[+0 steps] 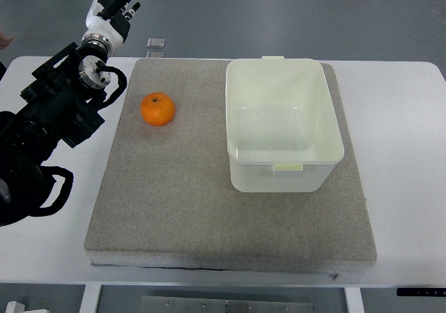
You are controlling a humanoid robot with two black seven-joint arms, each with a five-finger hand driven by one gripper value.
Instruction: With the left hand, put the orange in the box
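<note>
Approach step, nothing grasped. Left hand (115, 3) hovers beyond the mat's (209, 215) far-left corner, fingers loose and empty. Orange (157, 109) sits near that corner; box (282, 170) empty. Next: descend onto orange.

The orange (157, 109) lay on the mat (174, 201) just right of and nearer than my left hand (115, 5); the box (282, 125) stood farther right.

A grey felt mat (209, 208) lay flat on the white table (404, 153) before me, covering most of its middle. Just beyond the far edge of the mat stood a small clear block (156, 44).
</note>
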